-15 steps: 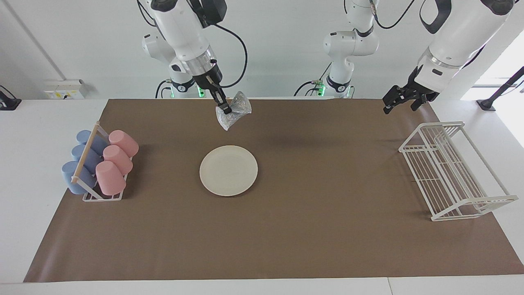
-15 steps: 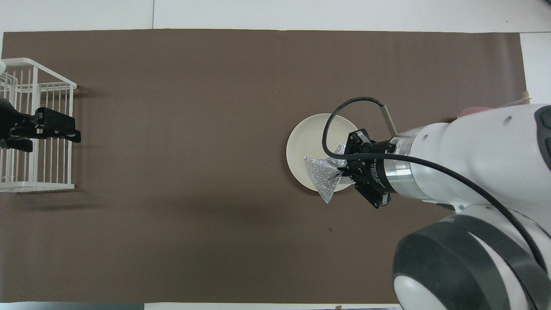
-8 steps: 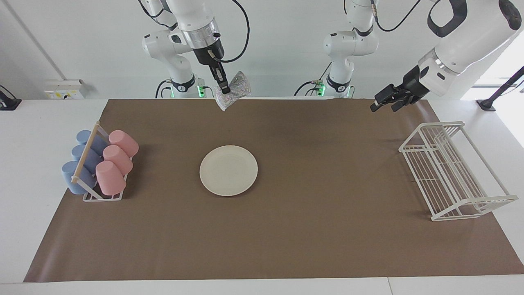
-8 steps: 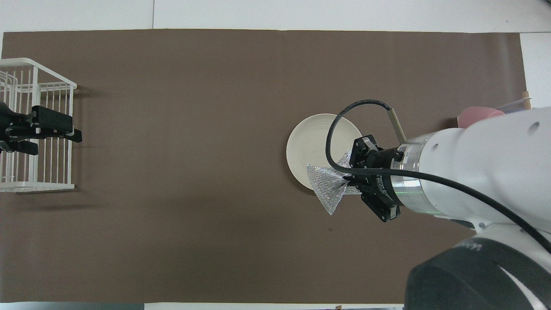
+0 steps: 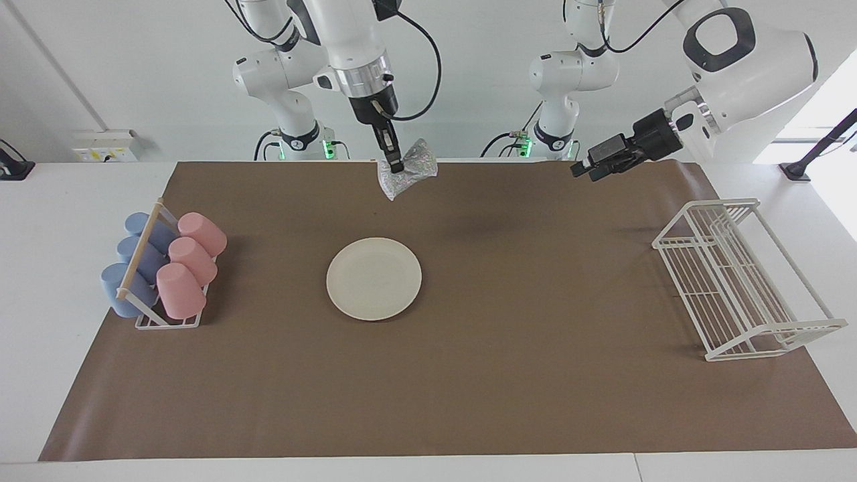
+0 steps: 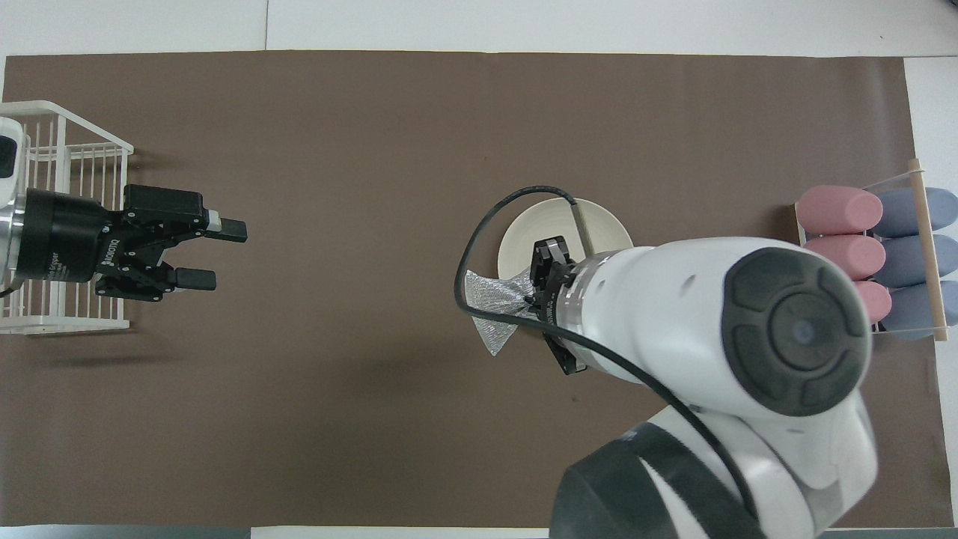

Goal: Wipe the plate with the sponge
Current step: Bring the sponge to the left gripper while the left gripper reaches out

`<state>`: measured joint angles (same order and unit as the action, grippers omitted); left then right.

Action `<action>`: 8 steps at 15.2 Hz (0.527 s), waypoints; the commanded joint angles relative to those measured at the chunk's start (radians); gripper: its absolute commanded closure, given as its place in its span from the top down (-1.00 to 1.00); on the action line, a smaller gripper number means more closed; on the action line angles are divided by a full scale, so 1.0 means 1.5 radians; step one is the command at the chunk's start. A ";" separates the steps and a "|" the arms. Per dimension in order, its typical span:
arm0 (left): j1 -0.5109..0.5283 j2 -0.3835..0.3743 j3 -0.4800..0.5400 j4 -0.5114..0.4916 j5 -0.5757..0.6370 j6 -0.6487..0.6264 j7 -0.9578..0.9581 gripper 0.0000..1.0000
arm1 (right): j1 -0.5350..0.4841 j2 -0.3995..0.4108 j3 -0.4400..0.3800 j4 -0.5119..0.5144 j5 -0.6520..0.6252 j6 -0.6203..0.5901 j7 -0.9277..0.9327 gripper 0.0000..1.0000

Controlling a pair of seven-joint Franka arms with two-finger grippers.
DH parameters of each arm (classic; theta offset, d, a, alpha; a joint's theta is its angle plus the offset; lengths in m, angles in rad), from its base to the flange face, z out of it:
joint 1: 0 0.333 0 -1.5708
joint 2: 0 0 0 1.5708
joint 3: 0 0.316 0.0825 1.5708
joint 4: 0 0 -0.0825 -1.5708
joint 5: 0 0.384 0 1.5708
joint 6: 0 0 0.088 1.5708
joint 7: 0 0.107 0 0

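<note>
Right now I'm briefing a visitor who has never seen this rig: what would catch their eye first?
Probably the glittery sponge pinched in the right gripper, hanging in the air on the robots' side of the cream plate lying bare mid-mat. Next, the pink and blue cups racked at the right arm's end, and the left gripper open in the air near the white wire rack.

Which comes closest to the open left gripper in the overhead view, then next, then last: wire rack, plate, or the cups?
1. Wire rack, under the left gripper, at the left arm's end.
2. Plate, mid-table.
3. Cups, at the right arm's end.
</note>
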<state>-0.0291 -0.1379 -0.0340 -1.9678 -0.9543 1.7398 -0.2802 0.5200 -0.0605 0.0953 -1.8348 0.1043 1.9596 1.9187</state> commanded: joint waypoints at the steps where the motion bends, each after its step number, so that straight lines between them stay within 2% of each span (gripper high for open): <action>1: -0.062 -0.052 0.003 -0.095 -0.090 0.099 -0.009 1.00 | 0.038 0.028 0.000 0.016 -0.036 0.018 0.051 -1.00; 3: -0.095 -0.052 0.003 -0.127 -0.143 0.140 0.035 1.00 | 0.057 0.080 0.000 0.032 -0.070 0.061 0.092 -1.00; 5: -0.103 -0.054 0.002 -0.159 -0.186 0.142 0.100 1.00 | 0.058 0.090 -0.001 0.036 -0.086 0.062 0.096 -1.00; 8: -0.132 -0.047 0.003 -0.187 -0.188 0.138 0.189 1.00 | 0.053 0.096 -0.001 0.048 -0.091 0.060 0.095 -1.00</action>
<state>-0.1979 -0.1823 -0.0431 -2.1920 -1.2104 1.9273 -0.0821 0.6081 0.0770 0.0909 -1.7924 -0.0069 2.0616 2.0470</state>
